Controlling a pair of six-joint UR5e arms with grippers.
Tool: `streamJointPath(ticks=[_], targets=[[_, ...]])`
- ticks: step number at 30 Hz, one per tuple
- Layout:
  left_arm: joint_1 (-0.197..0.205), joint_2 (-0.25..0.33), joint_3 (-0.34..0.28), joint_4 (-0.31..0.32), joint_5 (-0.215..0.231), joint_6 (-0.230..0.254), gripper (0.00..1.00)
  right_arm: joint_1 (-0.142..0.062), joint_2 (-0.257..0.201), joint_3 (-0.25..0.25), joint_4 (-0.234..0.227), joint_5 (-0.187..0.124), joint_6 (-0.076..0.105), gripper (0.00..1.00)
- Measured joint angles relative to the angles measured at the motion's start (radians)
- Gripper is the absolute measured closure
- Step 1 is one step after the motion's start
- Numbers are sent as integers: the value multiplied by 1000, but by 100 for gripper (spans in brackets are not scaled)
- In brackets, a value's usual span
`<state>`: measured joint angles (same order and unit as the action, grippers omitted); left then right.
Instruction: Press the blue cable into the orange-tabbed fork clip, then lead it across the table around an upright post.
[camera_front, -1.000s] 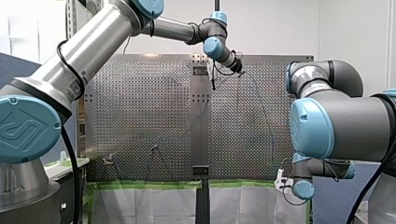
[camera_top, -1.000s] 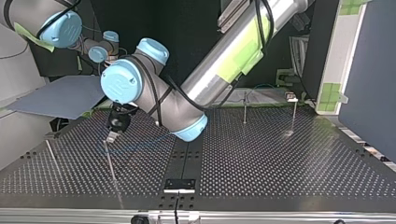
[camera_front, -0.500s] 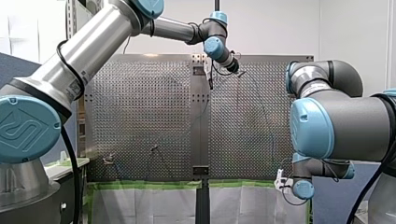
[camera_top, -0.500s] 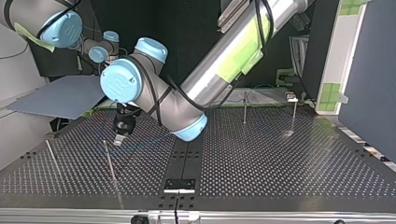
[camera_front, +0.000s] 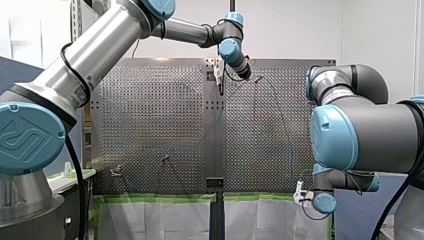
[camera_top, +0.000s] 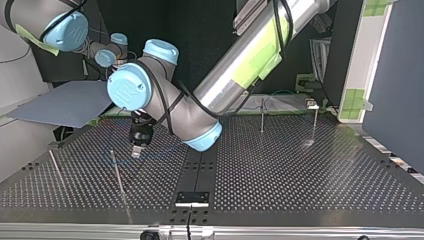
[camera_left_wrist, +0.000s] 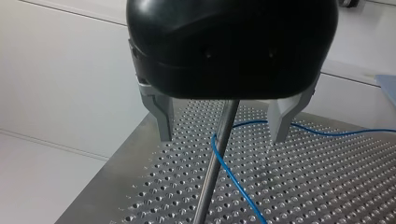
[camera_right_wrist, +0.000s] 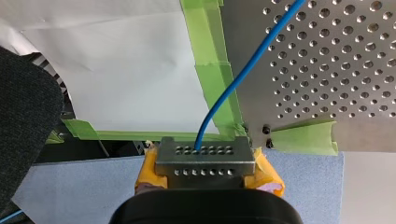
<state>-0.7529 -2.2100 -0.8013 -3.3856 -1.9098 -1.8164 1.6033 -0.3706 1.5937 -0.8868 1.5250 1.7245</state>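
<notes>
Blue cable (camera_right_wrist: 232, 87), silver hole-patterned table (camera_left_wrist: 327, 186), bright green tape (camera_right_wrist: 205, 32), pads (camera_right_wrist: 268, 175) seemingly orange-yellow.

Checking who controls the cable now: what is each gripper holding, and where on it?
My right gripper is shut on the blue cable, just off the taped edge of the table. My left gripper is open beside the post, holding nothing.

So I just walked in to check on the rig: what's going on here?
Two robot arms are routing a blue cable over a perforated table. My right gripper is shut on one end of the cable, just off the table's taped edge. My left gripper hangs open far across the table and grips nothing. An upright post shows near its fingers, and the cable bends at that post.
</notes>
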Motion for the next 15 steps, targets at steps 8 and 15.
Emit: streamJointPath(ticks=[8,15], targets=[[0,0,0,0,1,1,0,1,0,0,0,0,-1,100],[0,0,0,0,5,2,0,1,0,0,0,0,-1,100]])
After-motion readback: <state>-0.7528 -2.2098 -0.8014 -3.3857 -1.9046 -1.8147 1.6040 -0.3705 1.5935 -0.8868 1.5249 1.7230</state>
